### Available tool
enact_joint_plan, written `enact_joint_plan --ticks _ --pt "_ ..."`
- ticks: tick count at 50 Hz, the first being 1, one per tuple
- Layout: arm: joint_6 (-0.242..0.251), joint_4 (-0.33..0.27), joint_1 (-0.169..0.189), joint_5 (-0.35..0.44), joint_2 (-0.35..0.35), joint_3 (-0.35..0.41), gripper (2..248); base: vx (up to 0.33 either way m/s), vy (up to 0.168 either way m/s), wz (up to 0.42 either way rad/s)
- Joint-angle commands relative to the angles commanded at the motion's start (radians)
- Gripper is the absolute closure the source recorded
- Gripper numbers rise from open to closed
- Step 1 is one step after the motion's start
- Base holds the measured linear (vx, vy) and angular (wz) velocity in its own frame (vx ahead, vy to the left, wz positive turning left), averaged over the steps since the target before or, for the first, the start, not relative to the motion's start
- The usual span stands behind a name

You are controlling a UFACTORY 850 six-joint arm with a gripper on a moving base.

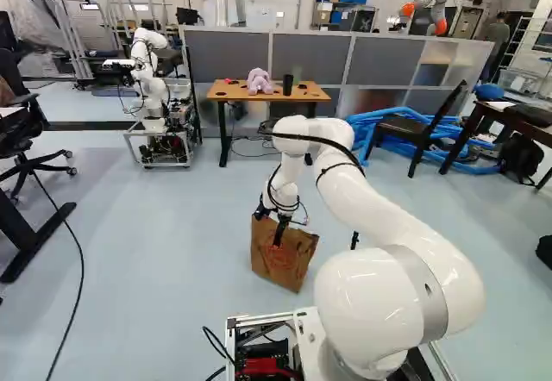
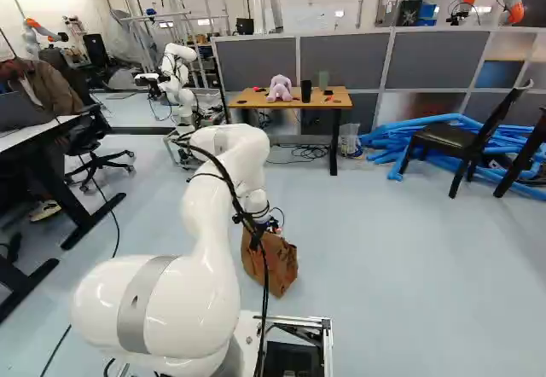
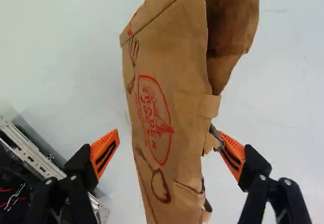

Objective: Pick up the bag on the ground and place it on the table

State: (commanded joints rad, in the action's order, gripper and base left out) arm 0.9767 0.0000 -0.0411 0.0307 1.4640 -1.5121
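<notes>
Straddling the brown paper bag [image 3: 167, 82] on the pale blue floor [image 1: 172, 243] with open, orange-padded black fingers [image 3: 105, 153]; now to squeeze across its narrow width, not along its length.

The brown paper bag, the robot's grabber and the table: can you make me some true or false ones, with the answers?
1. The brown paper bag is on the pale floor. True.
2. The black gripper is squeezing the bag shut. False: its orange-padded fingers are open, with the bag between them.
3. A purple plush toy sits on the wooden table. True.
4. The chair by the blue tubes is red. False: that chair is black.
</notes>
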Motion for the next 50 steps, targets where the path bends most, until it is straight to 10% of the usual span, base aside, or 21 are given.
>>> enact_joint_plan --ticks 41,50 --pt "0.000 0.000 0.000 0.000 0.072 -0.068 3 0.000 0.000 0.000" --pt "0.000 0.000 0.000 0.000 0.072 -0.068 65 0.000 0.000 0.000"
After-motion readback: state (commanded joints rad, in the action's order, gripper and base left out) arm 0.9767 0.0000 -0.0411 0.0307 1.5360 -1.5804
